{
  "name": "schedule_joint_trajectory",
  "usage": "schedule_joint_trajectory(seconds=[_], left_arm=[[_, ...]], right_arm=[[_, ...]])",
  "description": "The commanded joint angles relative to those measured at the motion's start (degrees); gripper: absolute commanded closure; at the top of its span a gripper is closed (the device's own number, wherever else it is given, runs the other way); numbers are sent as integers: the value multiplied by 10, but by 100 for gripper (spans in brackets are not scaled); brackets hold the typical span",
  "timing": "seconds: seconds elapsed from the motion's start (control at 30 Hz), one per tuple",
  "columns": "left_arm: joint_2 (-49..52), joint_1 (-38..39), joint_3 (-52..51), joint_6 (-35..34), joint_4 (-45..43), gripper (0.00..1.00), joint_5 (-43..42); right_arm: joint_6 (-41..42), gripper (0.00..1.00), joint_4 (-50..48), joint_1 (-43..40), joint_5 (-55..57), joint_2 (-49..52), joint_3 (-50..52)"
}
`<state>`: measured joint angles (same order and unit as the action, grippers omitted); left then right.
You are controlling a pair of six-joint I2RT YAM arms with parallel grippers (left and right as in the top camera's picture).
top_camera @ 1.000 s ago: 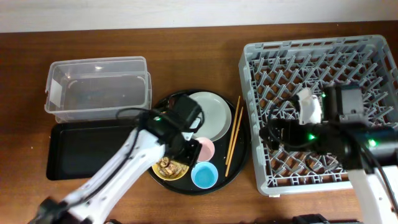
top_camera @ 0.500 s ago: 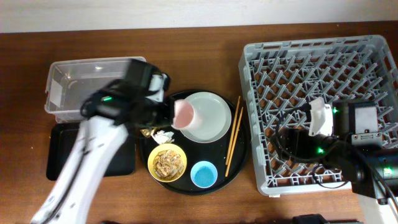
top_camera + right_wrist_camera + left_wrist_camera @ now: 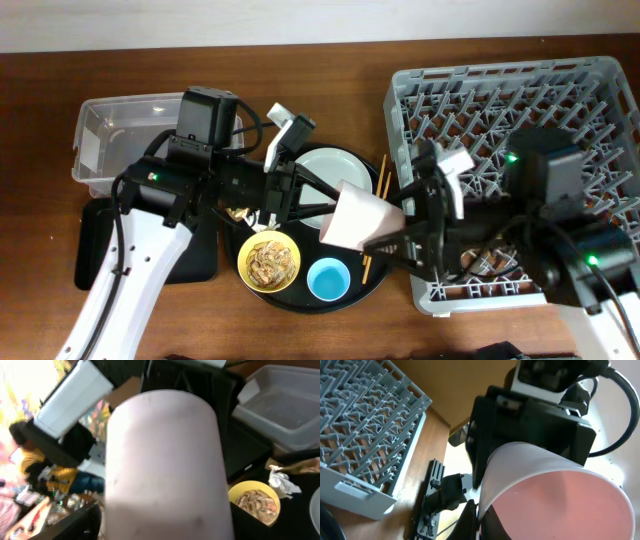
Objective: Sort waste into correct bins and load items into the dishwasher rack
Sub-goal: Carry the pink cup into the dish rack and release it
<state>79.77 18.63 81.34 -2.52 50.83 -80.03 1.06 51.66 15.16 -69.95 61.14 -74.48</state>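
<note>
Dark wooden table (image 3: 330,90), large round black tray (image 3: 372,285), pale wall (image 3: 300,20) behind.

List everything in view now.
tub: 1, clear, far left
shallow tray: 1, black, beside tub
round tray: 1, black, centre
plate: 1, pale, round tray
bowl: 1, yellow, round tray, holds brown scraps
blue cup: 1, blue, round tray
chopsticks: 2, wooden, round tray's right
tissue: 1, white, beside bowl
foil: 1, gold, beside tissue
rack: 1, grey, right
pink cup: 1, pink, between grippers
left gripper: 1, black, cup's left side
right gripper: 1, black, cup's right side
</note>
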Motion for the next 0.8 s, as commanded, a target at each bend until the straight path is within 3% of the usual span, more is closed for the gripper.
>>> schedule_joint_trajectory(seconds=[0.0, 0.07, 0.1, 0.17, 0.23, 0.33, 0.4, 0.5, 0.6, 0.77], left_arm=[[1, 1, 6, 13, -3, 99, -7], [1, 1, 6, 13, -3, 63, -6], [1, 1, 6, 13, -3, 0, 7], [1, -2, 6, 12, -2, 0, 84], [1, -5, 6, -1, -3, 0, 155], [1, -7, 6, -7, -3, 0, 186], [1, -7, 6, -7, -2, 0, 186], [1, -7, 6, -7, 5, 0, 186], [1, -7, 6, -7, 14, 0, 186], [1, -7, 6, -7, 15, 0, 193]], right_arm=[[-2, 44, -14, 19, -14, 3, -8], [-1, 48, -12, 16, 31, -9, -8], [15, 48, -10, 16, 94, -23, -8], [92, 48, 6, 3, 248, -75, -8], [153, 48, 101, -61, 412, -126, -14], [160, 49, 263, -201, 622, -131, -31], [159, 49, 316, -272, 647, -87, -31], [138, 48, 393, -306, 657, 37, -18], [127, 48, 365, -306, 650, 113, 26], [73, 48, 313, -306, 610, 126, 94]])
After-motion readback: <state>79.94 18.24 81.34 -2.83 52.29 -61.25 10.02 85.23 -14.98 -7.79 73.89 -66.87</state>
